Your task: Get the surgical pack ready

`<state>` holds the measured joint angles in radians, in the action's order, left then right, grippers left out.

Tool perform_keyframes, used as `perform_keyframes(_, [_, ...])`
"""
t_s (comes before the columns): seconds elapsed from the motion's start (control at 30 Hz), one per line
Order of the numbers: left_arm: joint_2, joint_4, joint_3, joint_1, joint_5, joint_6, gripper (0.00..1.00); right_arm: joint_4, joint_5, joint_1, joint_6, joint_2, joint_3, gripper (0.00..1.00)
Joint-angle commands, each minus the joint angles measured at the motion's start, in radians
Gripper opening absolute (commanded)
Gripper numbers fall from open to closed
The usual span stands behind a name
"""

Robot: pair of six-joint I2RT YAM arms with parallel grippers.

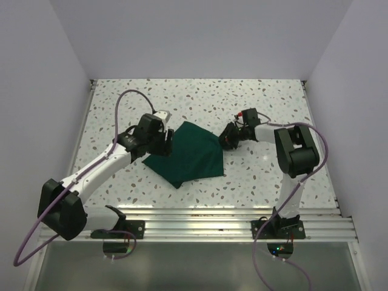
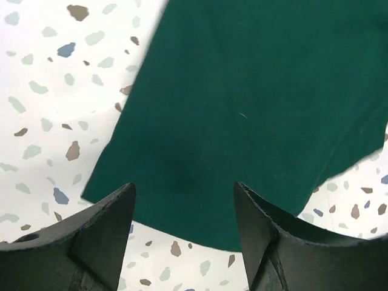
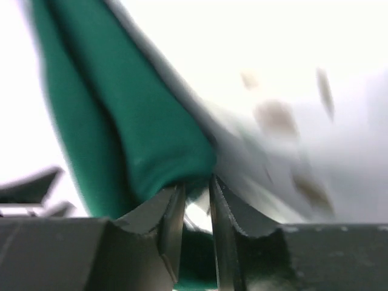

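The surgical pack (image 1: 191,154) is a dark green cloth folded flat into a rough square on the speckled table; no tray, instruments or pads show. My left gripper (image 1: 165,145) hovers over the cloth's left edge. In the left wrist view that gripper (image 2: 183,185) is open, with only the green cloth (image 2: 254,91) and table between its fingers. My right gripper (image 1: 225,140) is at the cloth's right corner. Seen from the right wrist, the right gripper (image 3: 197,182) is closed to a narrow gap on a raised fold of the cloth (image 3: 151,139), with only cloth and pale table showing in the gap.
The speckled table (image 1: 200,100) is boxed in by white walls at the left, back and right. An aluminium rail (image 1: 200,221) carrying both arm bases runs along the near edge. Purple cables (image 1: 130,94) loop off each arm.
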<state>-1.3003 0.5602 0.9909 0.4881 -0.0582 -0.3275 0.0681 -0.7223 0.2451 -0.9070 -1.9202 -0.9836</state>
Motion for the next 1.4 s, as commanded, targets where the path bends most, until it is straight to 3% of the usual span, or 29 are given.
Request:
perform_keyframes(0.0, [0.001, -0.006, 0.044, 0.091, -0.066, 0.053, 0.7, 0.181, -0.005, -0.033, 0.134, -0.104, -0.229, 0.28])
perform_keyframes(0.1, [-0.063, 0.012, 0.093, 0.186, -0.11, 0.045, 0.7, 0.367, 0.072, -0.082, 0.23, -0.134, -0.365, 0.43])
perform_keyframes(0.13, [-0.085, 0.032, 0.109, 0.214, -0.132, 0.041, 0.71, 0.434, 0.104, -0.116, 0.271, -0.123, -0.375, 0.57])
perform_keyframes(0.27, [-0.249, 0.144, 0.222, 0.331, -0.262, -0.036, 0.7, 0.548, 0.198, -0.193, 0.373, -0.051, -0.324, 0.84])
perform_keyframes(0.37, [-0.393, 0.23, 0.34, 0.403, -0.334, -0.082, 0.7, 0.565, 0.202, -0.219, 0.422, 0.041, -0.232, 0.99])
perform_keyframes(0.5, [-0.523, 0.301, 0.422, 0.481, -0.413, -0.1, 0.7, 0.53, 0.184, -0.222, 0.435, 0.191, -0.072, 0.99])
perform_keyframes(0.67, [-0.551, 0.32, 0.419, 0.507, -0.445, -0.094, 0.7, 0.496, 0.178, -0.222, 0.427, 0.291, 0.052, 0.99])
perform_keyframes(1.07, [-0.599, 0.325, 0.381, 0.537, -0.519, -0.108, 0.56, 0.46, 0.165, -0.216, 0.413, 0.38, 0.137, 0.99])
perform_keyframes(1.17, [-0.599, 0.311, 0.38, 0.537, -0.514, -0.102, 0.49, 0.47, 0.167, -0.201, 0.413, 0.388, 0.131, 0.99])
perform_keyframes(1.37, [-0.611, 0.3, 0.391, 0.537, -0.5, -0.082, 0.21, 0.457, 0.135, -0.139, 0.395, 0.4, 0.138, 0.99])
